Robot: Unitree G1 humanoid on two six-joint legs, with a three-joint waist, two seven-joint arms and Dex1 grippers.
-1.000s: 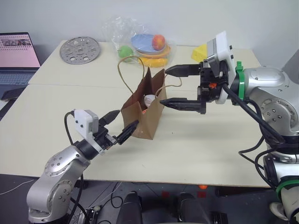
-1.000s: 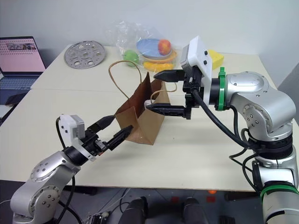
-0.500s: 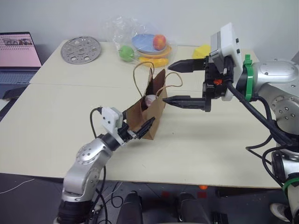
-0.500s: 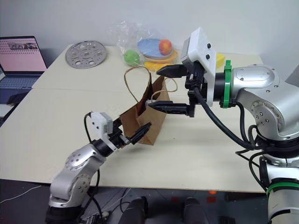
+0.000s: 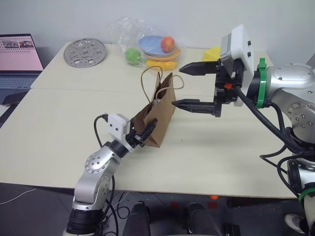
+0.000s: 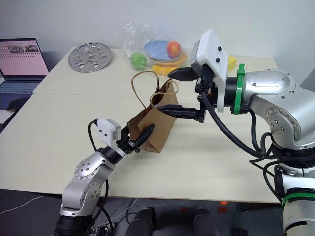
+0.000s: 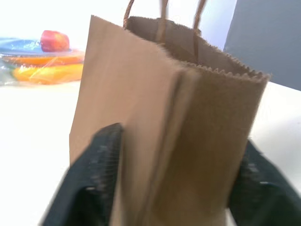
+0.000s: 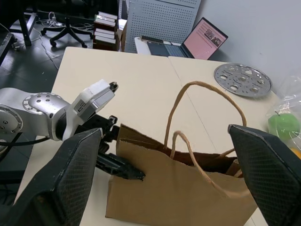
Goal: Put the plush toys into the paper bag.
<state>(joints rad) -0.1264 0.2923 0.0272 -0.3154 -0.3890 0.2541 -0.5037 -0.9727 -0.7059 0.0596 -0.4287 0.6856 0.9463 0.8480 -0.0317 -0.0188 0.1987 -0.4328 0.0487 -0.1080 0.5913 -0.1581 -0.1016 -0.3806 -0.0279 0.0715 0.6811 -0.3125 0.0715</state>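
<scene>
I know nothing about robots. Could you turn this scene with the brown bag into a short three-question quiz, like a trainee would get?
1. True or false: the paper bag stands on the table between the two grippers.
2. Which gripper has its fingers on either side of the bag's lower corner? A) left gripper B) right gripper C) neither
3. Fill in: the right gripper's fingers are spread wide, one above the other, beside the bag's ____.

Key
1. True; it stands upright with its cord handles up.
2. A; the left wrist view shows a black finger on each side of the bag.
3. Top (its open mouth); the fingers hold nothing.
</scene>
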